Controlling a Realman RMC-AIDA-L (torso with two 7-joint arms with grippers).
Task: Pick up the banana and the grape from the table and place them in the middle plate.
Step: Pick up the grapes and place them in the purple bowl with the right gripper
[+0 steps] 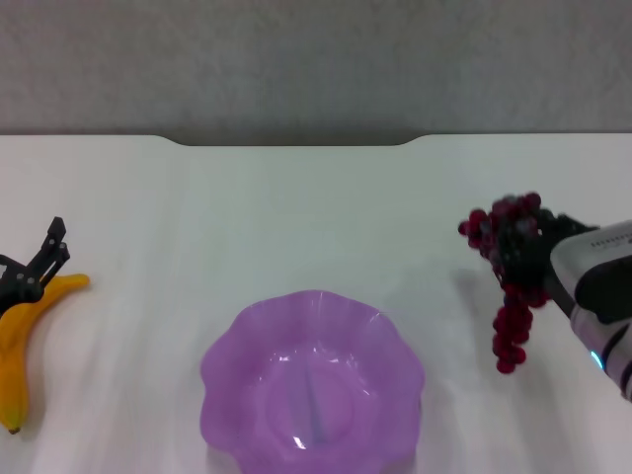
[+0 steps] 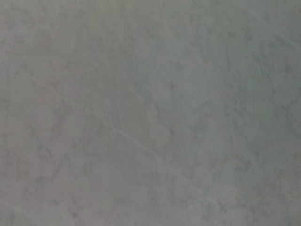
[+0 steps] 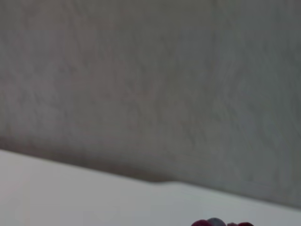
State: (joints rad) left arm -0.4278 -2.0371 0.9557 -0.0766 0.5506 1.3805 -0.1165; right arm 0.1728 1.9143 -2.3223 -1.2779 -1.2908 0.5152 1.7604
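Soft, even light falls from above on my table (image 1: 316, 207), bright enough to wash the white almost flat, with only faint shadows beside the grape (image 1: 510, 265) and the banana (image 1: 22, 341). Small glints show inside the plate (image 1: 312, 380). My head view is slightly soft; my left wrist view is a dim grey blur, my right wrist view hazy.
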